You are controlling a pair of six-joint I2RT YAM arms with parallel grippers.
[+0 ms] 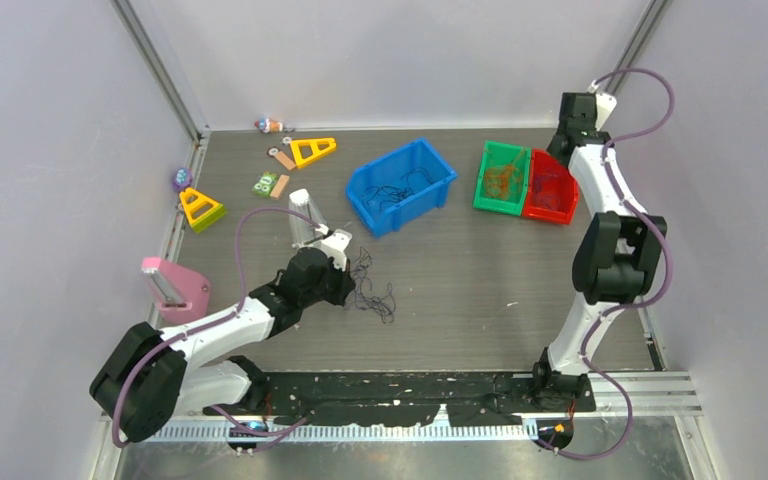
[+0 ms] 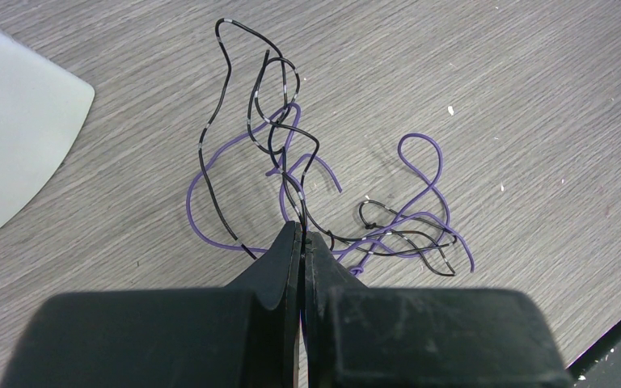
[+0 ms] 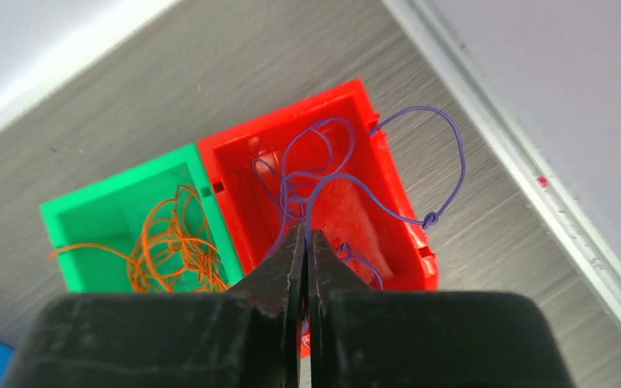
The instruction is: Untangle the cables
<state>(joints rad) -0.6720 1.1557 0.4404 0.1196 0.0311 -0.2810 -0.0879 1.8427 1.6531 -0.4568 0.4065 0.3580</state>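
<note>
The left gripper (image 2: pixel 302 230) is closed on strands of the cables (image 2: pixel 279 170), a loose tangle of black and purple wires that lies on the grey table (image 2: pixel 534 121), near the blue bin (image 1: pixel 420 207). The right gripper (image 3: pixel 306 230) is closed too and pinches a purple wire (image 3: pixel 372 196), whose loops reach into the red bin (image 3: pixel 287 113) and partly over its rim. Orange wires (image 3: pixel 174 242) lie in the green bin (image 3: pixel 113 179) touching it

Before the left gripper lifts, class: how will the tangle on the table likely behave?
Probably floppy: the tangle lies in loose curls, so it should droop from the left gripper. Likely very light, being hair-thin. The black and purple strands cross repeatedly, so they may rise together as one clump.
</note>
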